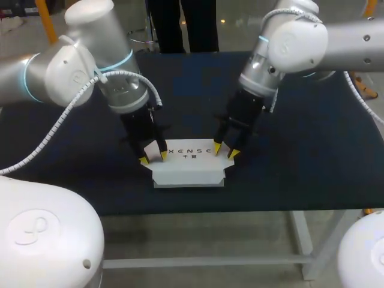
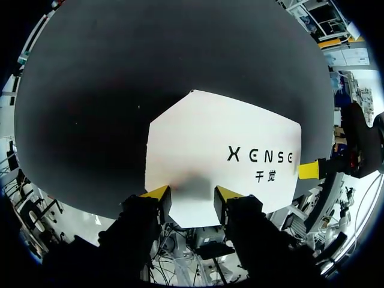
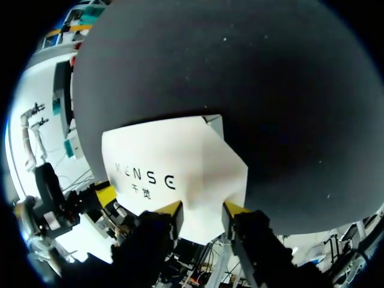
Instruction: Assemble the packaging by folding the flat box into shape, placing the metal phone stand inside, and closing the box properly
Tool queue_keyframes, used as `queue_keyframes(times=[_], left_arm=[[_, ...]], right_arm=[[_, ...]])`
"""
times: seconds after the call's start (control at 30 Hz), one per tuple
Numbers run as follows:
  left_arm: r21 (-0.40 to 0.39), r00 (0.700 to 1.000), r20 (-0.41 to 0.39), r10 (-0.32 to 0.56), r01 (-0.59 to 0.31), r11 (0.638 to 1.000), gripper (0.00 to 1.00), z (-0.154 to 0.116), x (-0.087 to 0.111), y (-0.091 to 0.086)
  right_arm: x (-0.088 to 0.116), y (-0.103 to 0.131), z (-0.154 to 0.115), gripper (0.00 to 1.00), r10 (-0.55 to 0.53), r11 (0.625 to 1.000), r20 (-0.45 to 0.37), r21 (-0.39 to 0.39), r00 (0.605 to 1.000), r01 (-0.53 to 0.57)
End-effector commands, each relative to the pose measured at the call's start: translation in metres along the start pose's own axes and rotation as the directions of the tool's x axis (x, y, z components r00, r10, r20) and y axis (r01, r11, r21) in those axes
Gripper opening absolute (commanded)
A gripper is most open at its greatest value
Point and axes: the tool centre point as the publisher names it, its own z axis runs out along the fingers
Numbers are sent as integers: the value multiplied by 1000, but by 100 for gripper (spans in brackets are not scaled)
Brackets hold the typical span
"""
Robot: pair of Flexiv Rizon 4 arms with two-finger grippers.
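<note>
Head view: the white box [image 1: 189, 165] lies on the dark tabletop [image 1: 312, 150], close to its near edge. The left gripper [image 1: 153, 158] is down at the box's left end and the right gripper [image 1: 225, 150] at its right end. Both have their fingers spread, with the yellow tips at the card. The metal phone stand shows nowhere.

Left wrist view: the left gripper [image 2: 192, 195] stands part open, and the box reaches in between its fingers. Whether the tips press on the card or hover just over it I cannot tell.

Right wrist view: the right gripper [image 3: 204, 210] is spread too, with one corner of the box [image 3: 174, 162] between its fingers.

Folding looks well along. There is a gripper at each end, but with the card so near the tabletop's edge, an uneven push from either side could skate it forward and off. Pressing away from a scored line could crease a panel rather than raise it.
</note>
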Motion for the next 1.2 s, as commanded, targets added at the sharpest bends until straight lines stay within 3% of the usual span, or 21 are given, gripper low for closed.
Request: queue_keyframes(times=[0.03,0.17,0.63,0.83,1.2], left_arm=[[38,1000,-1,-3,3,999,52,2,-2,3],[39,1000,-2,-4,4,999,55,3,-2,0],[52,1000,3,-17,17,999,49,10,1,-7],[63,1000,-9,-17,17,998,55,12,1,-11],[99,999,-30,-14,17,995,56,13,-1,-18]], right_arm=[[-2,-6,3,47,1,1000,-4,-23,1000,-1],[-3,-6,5,47,0,999,-9,-42,1000,-1],[-7,-9,11,47,-28,984,-19,-177,999,24],[-8,-8,14,47,-37,975,-23,-220,999,31],[-12,-4,16,48,-36,967,-43,-252,998,24]])
